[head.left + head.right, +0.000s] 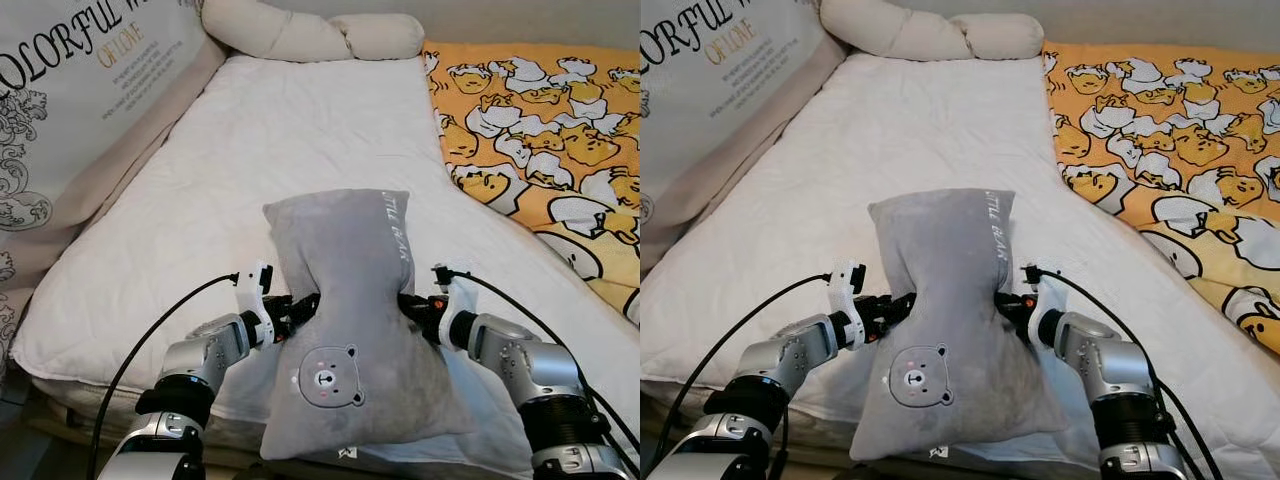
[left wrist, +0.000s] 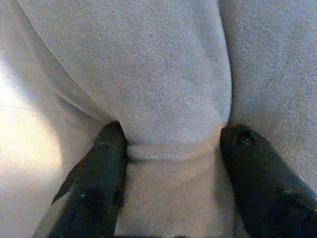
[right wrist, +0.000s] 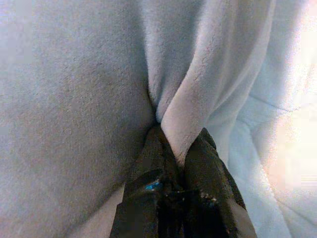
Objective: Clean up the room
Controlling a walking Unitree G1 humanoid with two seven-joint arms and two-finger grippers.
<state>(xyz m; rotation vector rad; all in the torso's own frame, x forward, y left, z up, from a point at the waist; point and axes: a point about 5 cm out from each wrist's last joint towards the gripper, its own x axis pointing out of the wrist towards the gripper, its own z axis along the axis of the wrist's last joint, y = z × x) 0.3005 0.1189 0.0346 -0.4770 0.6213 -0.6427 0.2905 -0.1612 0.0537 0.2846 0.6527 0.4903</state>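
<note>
At far left, a printed cushion [image 1: 60, 110] leaned against the white mattress [image 1: 300, 140]. My left gripper [image 1: 303, 305] pinched the left edge of the grey pillow [image 1: 345, 330]; in the left wrist view, its two fingers [image 2: 99, 173] gripped a thick fold of the fabric between them. The grey pillow, with a bear face [image 1: 326, 379] and white lettering, was held at its narrowed middle over the near edge of the mattress. My right gripper [image 1: 410, 305] clamped the pillow's right edge; in the right wrist view, its fingers [image 3: 203, 163] were pressed nearly together on a thin fold. At far right lay an orange patterned blanket [image 1: 540, 110].
</note>
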